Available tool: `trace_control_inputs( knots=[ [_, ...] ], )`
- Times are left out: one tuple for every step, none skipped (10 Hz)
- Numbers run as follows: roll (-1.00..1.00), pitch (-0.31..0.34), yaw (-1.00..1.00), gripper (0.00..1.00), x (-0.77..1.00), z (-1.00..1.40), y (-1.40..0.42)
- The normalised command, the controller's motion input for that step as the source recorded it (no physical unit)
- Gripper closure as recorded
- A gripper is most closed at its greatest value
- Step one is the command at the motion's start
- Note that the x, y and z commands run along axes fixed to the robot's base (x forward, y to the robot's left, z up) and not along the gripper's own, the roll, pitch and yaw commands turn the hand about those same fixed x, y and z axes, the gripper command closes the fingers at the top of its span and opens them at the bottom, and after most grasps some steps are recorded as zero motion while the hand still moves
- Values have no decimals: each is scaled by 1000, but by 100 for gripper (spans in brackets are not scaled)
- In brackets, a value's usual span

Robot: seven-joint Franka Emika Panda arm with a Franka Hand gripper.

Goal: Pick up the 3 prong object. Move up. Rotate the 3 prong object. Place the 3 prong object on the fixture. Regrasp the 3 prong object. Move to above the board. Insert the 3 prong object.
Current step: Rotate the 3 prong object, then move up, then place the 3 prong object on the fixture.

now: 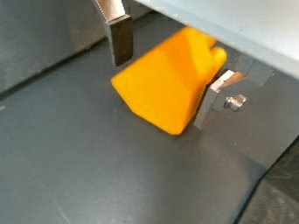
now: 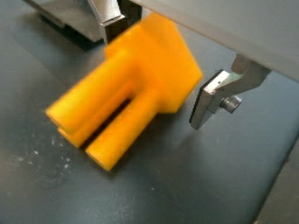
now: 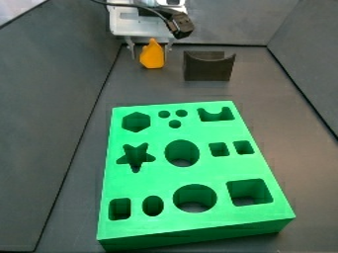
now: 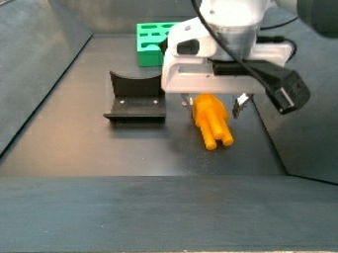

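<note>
The 3 prong object (image 1: 163,83) is an orange-yellow block lying on the dark floor, and its prongs (image 2: 100,122) point away from the wrist. My gripper (image 1: 166,68) hangs low over it, open, with one silver finger (image 1: 118,39) on each side of the block and a small gap showing beside the fingers. In both side views the gripper (image 4: 211,99) straddles the piece (image 4: 214,124). The fixture (image 3: 207,65) stands just beside the piece (image 3: 153,54). The green board (image 3: 158,180) with its cut-outs lies further off on the floor.
The dark fixture (image 4: 134,97) sits close beside the gripper, and a corner of it shows past one finger (image 2: 70,26). Grey walls enclose the floor on the sides. Part of the green board (image 4: 154,40) shows behind the arm.
</note>
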Motion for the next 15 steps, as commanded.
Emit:
trace_control_inputs(
  knots=[
    [151,-9,-9,0,37,-358,9],
    [164,-13,-7,0,39,-245,6],
    [0,0,0,100,0,0,0],
    [0,0,0,100,0,833,0],
    [-5,11,1,100,-14,807,-5],
    [-15,15,5,100,-24,750,-10],
    [-47,25,14,100,-16,553,-7],
    [-60,29,18,100,-15,463,-6],
    [-80,28,19,100,-17,323,-5],
    [0,0,0,100,0,1000,0],
    [-16,-6,-3,100,0,1000,-1],
    [-38,-2,2,100,-8,1000,-6],
    [-65,2,8,100,-12,1000,-6],
    [-86,9,10,100,-15,1000,-8],
    [-105,13,9,100,-18,1000,-9]
  ],
)
